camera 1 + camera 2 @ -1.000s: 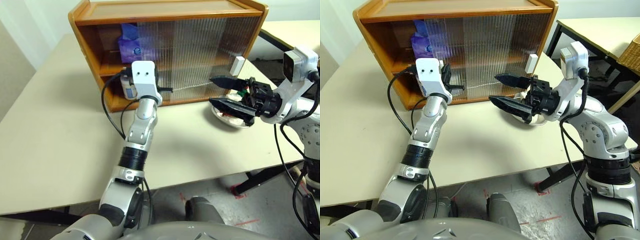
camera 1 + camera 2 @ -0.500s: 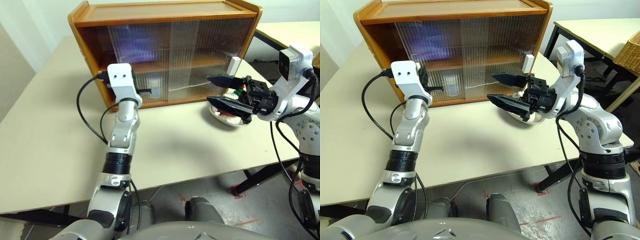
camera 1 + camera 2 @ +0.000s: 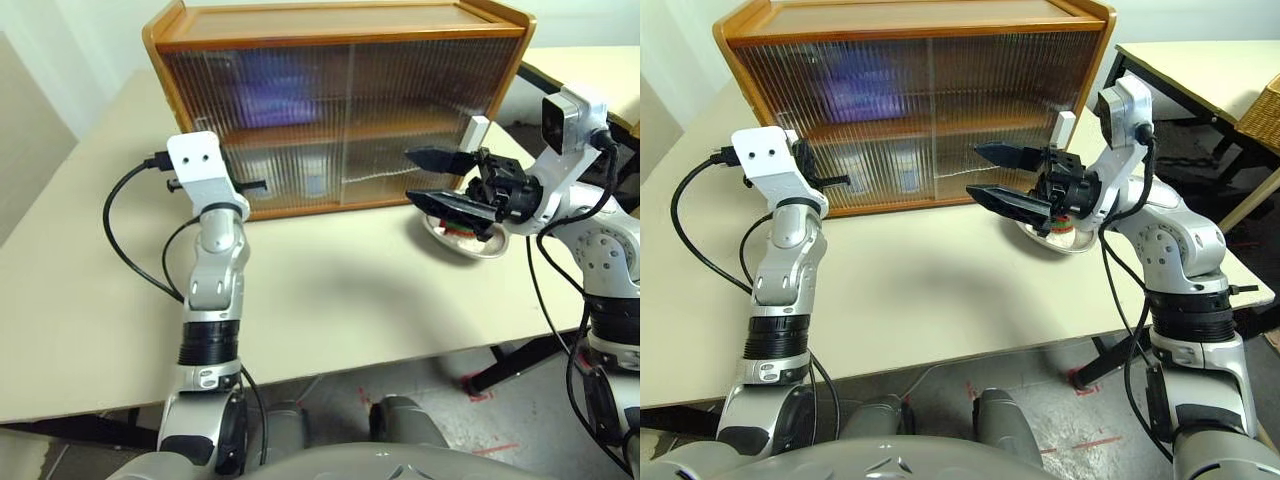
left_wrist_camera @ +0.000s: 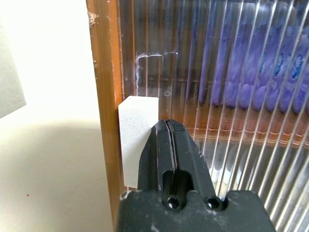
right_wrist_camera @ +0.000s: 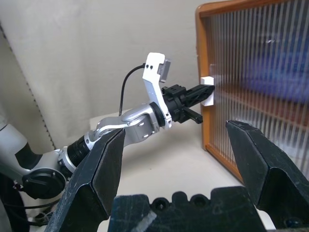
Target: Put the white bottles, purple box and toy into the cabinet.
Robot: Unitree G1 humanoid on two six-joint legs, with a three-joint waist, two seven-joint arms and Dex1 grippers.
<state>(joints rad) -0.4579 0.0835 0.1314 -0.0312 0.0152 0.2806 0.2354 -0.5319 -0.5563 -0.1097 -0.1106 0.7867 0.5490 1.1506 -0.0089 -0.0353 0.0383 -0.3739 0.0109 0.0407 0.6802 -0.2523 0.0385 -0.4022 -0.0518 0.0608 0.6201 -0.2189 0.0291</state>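
Observation:
The cabinet (image 3: pixel 340 22) stands on the table with both ribbed doors drawn across its front. Behind them the purple box (image 3: pixel 268 98) is a blur on the upper shelf, and the white bottles (image 3: pixel 904 170) are pale shapes on the lower one. My left gripper (image 4: pixel 166 126) is shut, its tip against the white handle (image 4: pixel 137 133) at the cabinet's left edge. My right gripper (image 3: pixel 412 176) hangs open and empty in front of the right door. Behind it, a red and green bit of the toy (image 3: pixel 1067 222) shows in a steel dish (image 3: pixel 478 248).
The right door's white handle (image 3: pixel 474 131) sticks out near my right gripper. A second table (image 3: pixel 1200 60) and a wicker basket (image 3: pixel 1262 105) stand to the right. A black cable (image 3: pixel 125 250) loops from my left wrist. The table's front edge is close below both arms.
My left gripper has moved left along the cabinet front with the left door's handle, and that door now covers the purple box and bottles. The right gripper has stayed open and shifted a little to the left.

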